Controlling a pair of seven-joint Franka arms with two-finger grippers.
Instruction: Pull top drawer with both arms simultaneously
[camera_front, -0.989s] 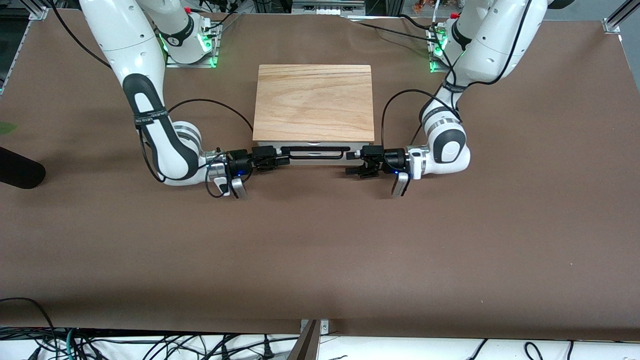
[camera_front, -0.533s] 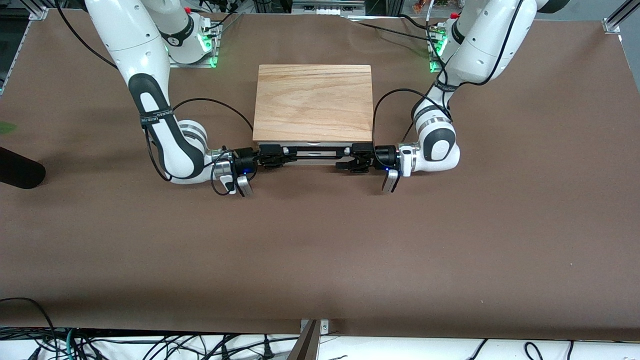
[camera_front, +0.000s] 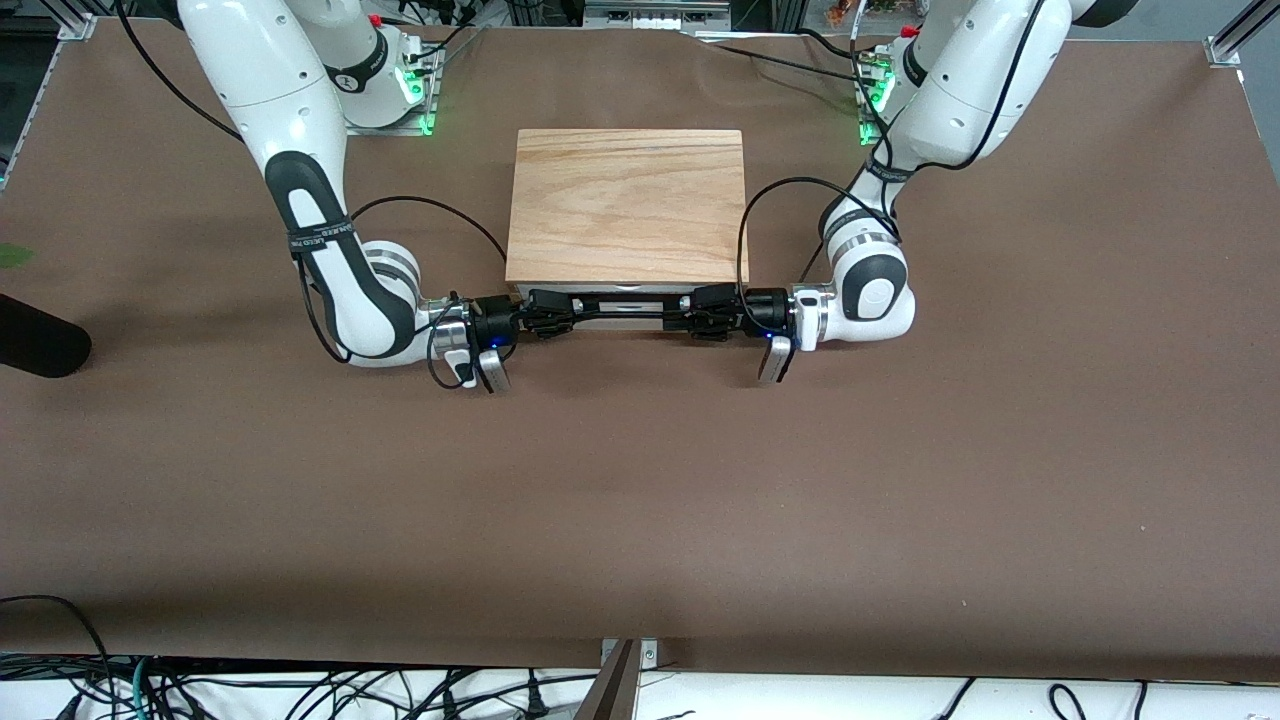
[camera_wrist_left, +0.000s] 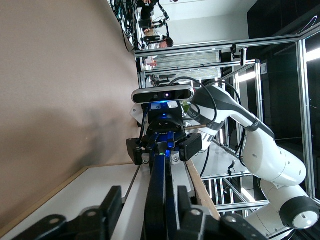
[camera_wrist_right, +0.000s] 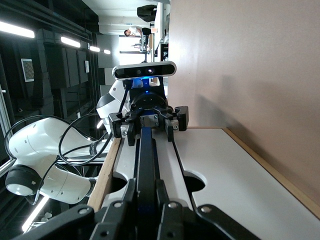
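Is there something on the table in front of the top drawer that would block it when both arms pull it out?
Nothing visible does. The brown table in front of the top drawer is bare; only the left gripper and right gripper sit at its handle.

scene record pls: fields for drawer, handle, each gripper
drawer: shut, white front flush under the wooden lid
handle: black bar across the drawer front
right gripper: at the handle end toward the right arm, jaws shut on the bar
left gripper: at the handle end toward the left arm, jaws around the bar
table: brown top
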